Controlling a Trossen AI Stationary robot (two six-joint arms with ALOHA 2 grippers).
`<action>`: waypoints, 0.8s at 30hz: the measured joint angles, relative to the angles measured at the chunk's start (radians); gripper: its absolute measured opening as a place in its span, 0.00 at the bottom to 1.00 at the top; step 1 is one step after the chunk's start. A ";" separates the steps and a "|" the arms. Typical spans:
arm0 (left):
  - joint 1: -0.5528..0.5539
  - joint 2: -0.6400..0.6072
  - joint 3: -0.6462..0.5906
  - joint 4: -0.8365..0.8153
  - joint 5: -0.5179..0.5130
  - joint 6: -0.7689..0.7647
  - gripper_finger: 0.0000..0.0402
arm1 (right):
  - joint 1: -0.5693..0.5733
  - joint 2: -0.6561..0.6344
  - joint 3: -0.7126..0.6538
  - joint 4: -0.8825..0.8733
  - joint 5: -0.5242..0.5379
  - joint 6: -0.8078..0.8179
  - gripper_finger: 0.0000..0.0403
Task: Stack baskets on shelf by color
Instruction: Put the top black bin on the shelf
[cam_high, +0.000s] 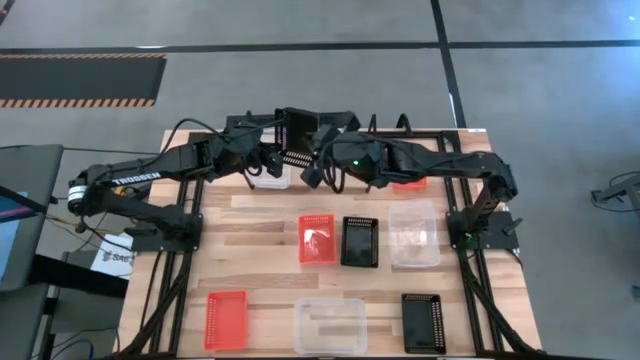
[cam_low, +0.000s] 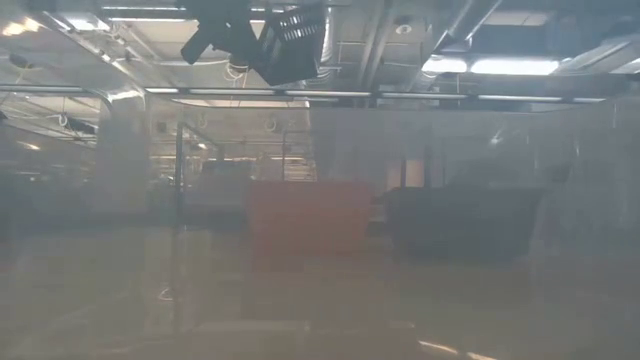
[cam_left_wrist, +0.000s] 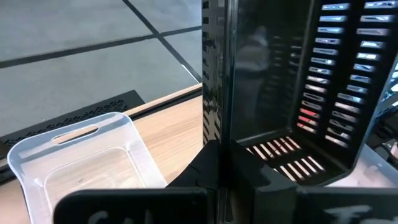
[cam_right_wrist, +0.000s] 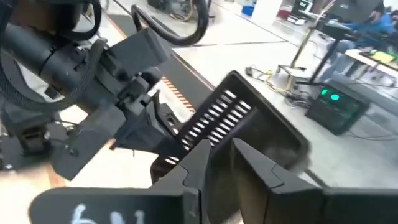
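Observation:
A black perforated basket (cam_high: 295, 128) (cam_low: 290, 45) hangs high over the far middle of the table, above the shelf (cam_high: 400, 126). My left gripper (cam_high: 277, 143) (cam_left_wrist: 217, 155) is shut on it. My right gripper (cam_high: 316, 160) (cam_right_wrist: 227, 158) comes in from the table's right with a gap between its fingers. The basket's (cam_right_wrist: 249, 118) edge shows by that gap. A clear basket (cam_high: 268, 178) (cam_left_wrist: 81, 155) rests with its bottom on the shelf's board below my left gripper. An orange basket (cam_high: 410, 182) shows on the shelf under my right arm. My left gripper pinches one side wall (cam_left_wrist: 214, 93) of the black basket between its two fingers, one inside the basket and one outside. The fingers slant down from the table's left. The basket stands tipped up on end, lifted clear of the shelf. My right gripper has its fingers (cam_right_wrist: 186, 174) by the basket's rim; I cannot tell whether they touch it.
On the tabletop nearer the front lie an orange basket (cam_high: 318, 238), a black one (cam_high: 360, 242) and a clear one (cam_high: 413, 235) in a row. Closer to the near edge lie another orange (cam_high: 225, 318), clear (cam_high: 330, 325) and black (cam_high: 423, 322) basket.

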 joint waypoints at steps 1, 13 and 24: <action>0.000 0.000 0.000 0.005 0.000 0.000 0.00 | 0.005 -0.004 0.012 -0.027 0.011 0.001 0.22; 0.000 0.000 -0.001 0.037 -0.001 0.008 0.00 | -0.006 0.002 0.025 -0.252 0.019 0.247 0.28; 0.000 0.000 -0.001 0.037 -0.001 0.017 0.00 | -0.073 0.002 0.024 -0.244 0.011 0.247 0.55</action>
